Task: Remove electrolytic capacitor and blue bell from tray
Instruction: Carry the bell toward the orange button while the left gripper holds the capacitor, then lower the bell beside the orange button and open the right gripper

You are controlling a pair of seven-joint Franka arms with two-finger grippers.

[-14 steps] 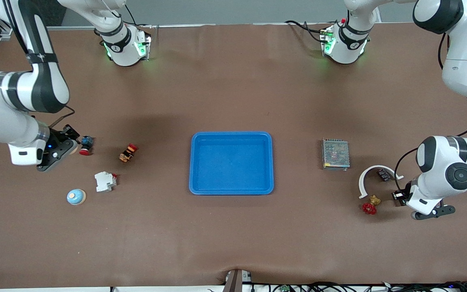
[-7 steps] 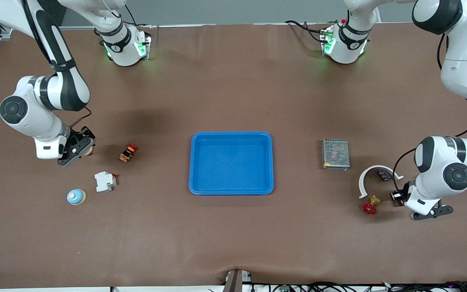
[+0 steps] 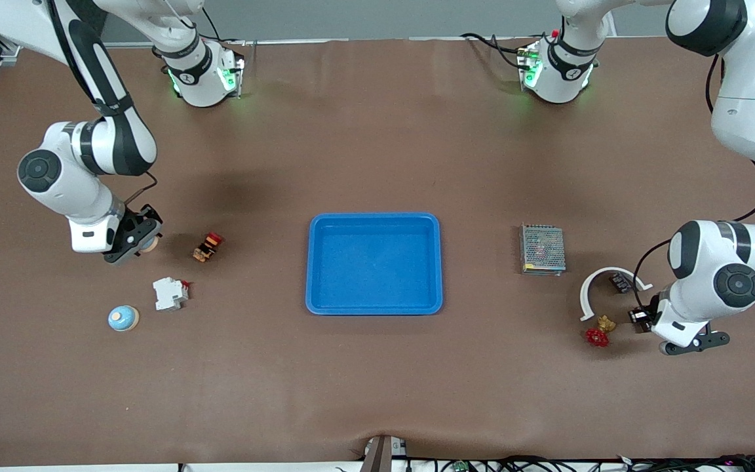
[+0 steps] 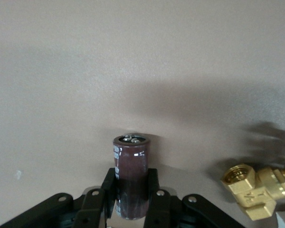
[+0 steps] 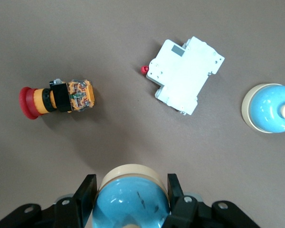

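At the right arm's end of the table, the right gripper [image 5: 130, 202] hangs above the surface with its fingers [image 5: 84, 194] closed on a blue bell [image 5: 131, 199], close to a red-capped push button [image 3: 208, 246], a white circuit breaker [image 3: 170, 292] and a second blue bell [image 3: 122, 318] resting on the table. At the left arm's end, the left gripper [image 4: 131, 199] has its fingers [image 4: 107, 187] clamped on the body of an electrolytic capacitor [image 4: 131, 175] held on its side, close to a brass valve with a red handwheel [image 3: 600, 332], a white curved part [image 3: 596, 286] and a grey mesh box [image 3: 542, 248]. Both items are clear of the blue tray [image 3: 441, 262], which holds nothing. Probable faults: releasing too high would let the round bell roll into neighbouring parts; the capacitor, held on its side, may roll on release if set down tilted.
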